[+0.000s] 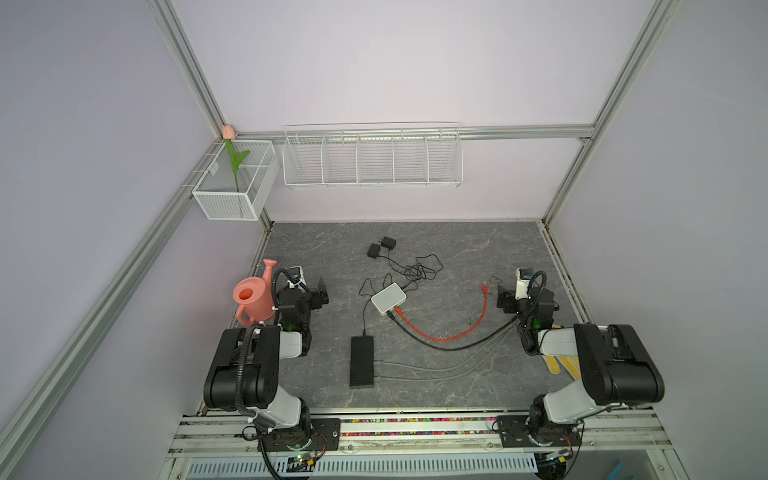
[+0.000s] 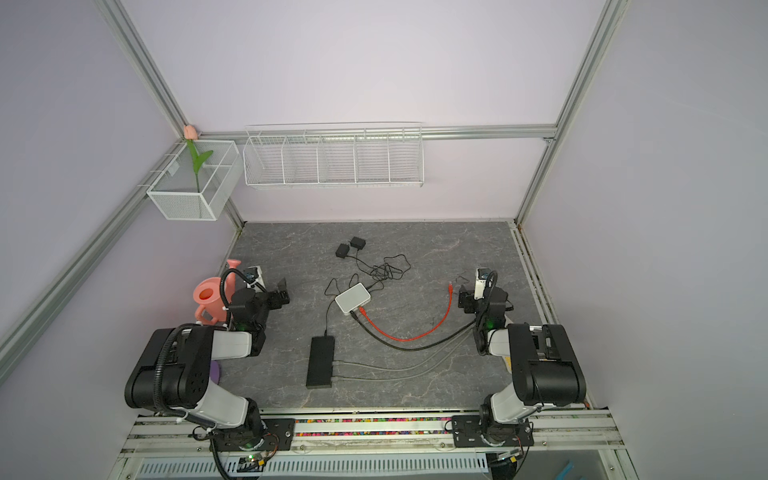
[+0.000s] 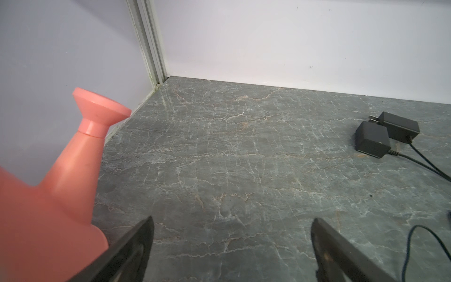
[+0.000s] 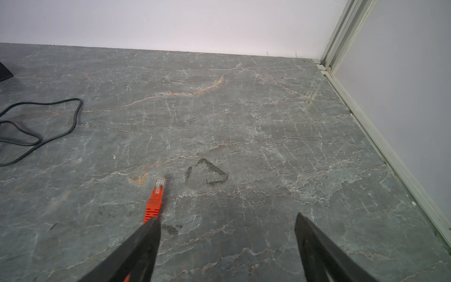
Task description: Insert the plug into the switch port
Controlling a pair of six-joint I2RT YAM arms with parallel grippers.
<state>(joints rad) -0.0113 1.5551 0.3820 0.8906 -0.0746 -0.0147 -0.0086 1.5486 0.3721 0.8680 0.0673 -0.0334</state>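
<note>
Right gripper [image 4: 226, 217] jaws spread wide, nothing held | red plug [image 4: 156, 193] loose just off one fingertip [image 4: 152, 224], not between them | white switch [image 1: 388, 298] well apart, over toward the left gripper [image 3: 232, 218], which sits spread and empty by the pink watering can [image 3: 61, 190] | progress: pretty much zero, grab, carry, insert all left

Even, diffuse light fills the enclosure with no single source evident. The pale walls read bright, and only faint, soft-edged shadows fall on the grey tabletop [image 1: 457, 249]. In both top views wide-angle distortion splays the aluminium frame posts [image 1: 187, 70] outward, and fine detail is slightly soft. In the wrist views the pink watering can [image 3: 61, 195] and the fingers [image 3: 136, 246] of the left gripper [image 3: 232, 218] and right gripper [image 4: 227, 216], nearest the lens, are blurred.
</note>
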